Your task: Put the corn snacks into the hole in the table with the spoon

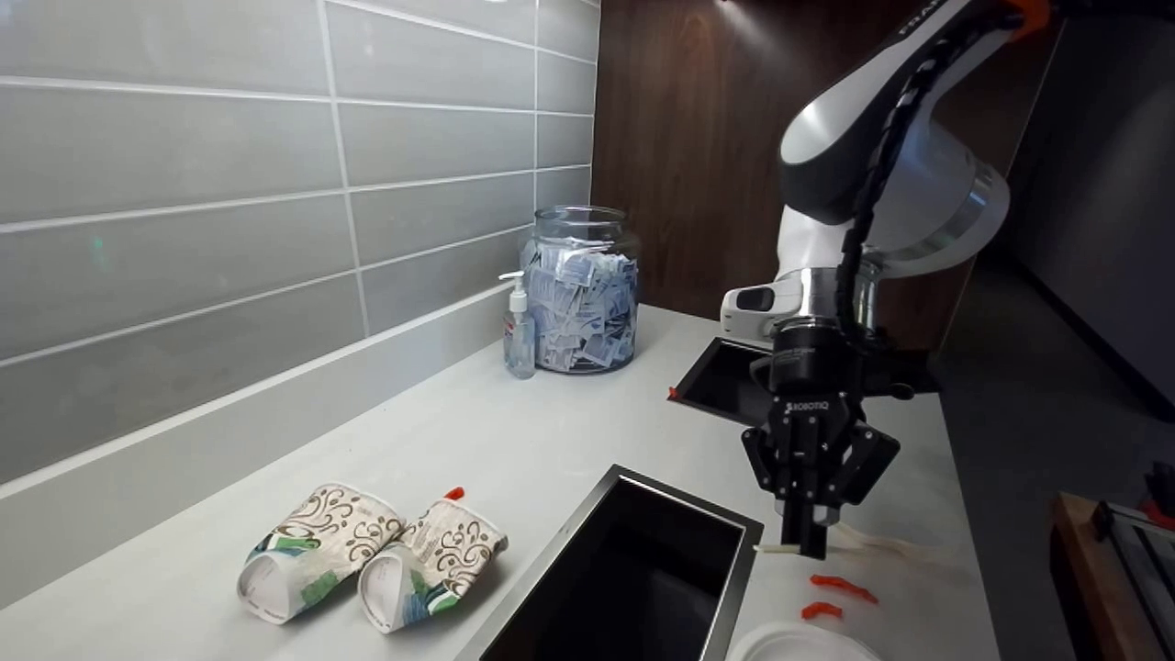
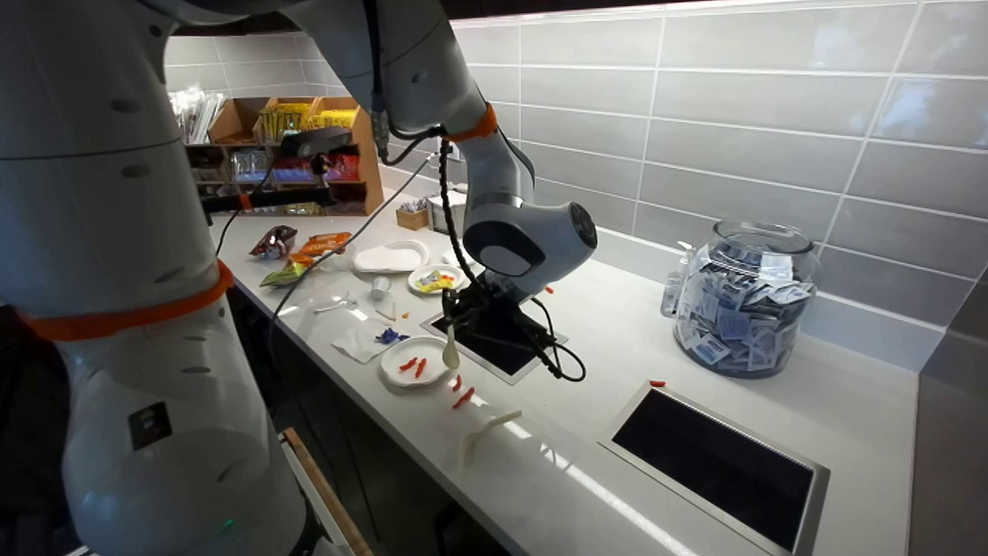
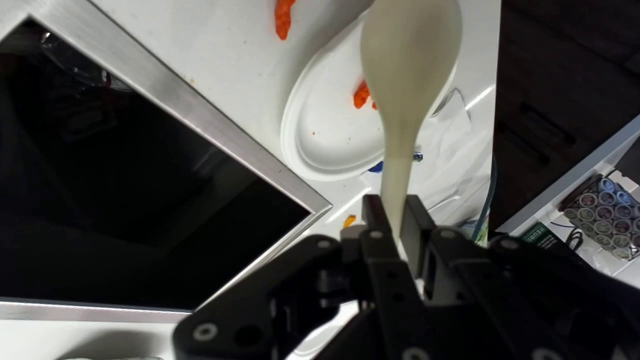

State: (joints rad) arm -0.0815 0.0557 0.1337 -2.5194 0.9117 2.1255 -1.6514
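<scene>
My gripper point(image 3: 397, 210) is shut on the handle of the cream-white spoon point(image 3: 407, 55). In an exterior view the spoon's bowl point(image 2: 451, 356) hangs below the fingers, at the plate's rim; no snack shows on it. Red-orange corn snacks point(image 2: 420, 367) lie on the plate, partly hidden by the spoon in the wrist view point(image 3: 361, 95). Two more corn snacks point(image 1: 843, 588) lie on the table point(image 1: 514, 431) beside the plate. Single pieces lie by the far hole point(image 1: 673, 393) and behind the patterned cups. The near hole point(image 3: 125, 200) is close beside the plate and gripper.
The white plate point(image 2: 403, 350) stands between the near hole and the front edge. A pale utensil point(image 2: 502, 421) lies on the table. Two crushed patterned paper cups, a glass jar point(image 1: 587, 303) and a pump bottle point(image 1: 520, 335) stand toward the tiled wall. Plates and snack bags fill the opposite end.
</scene>
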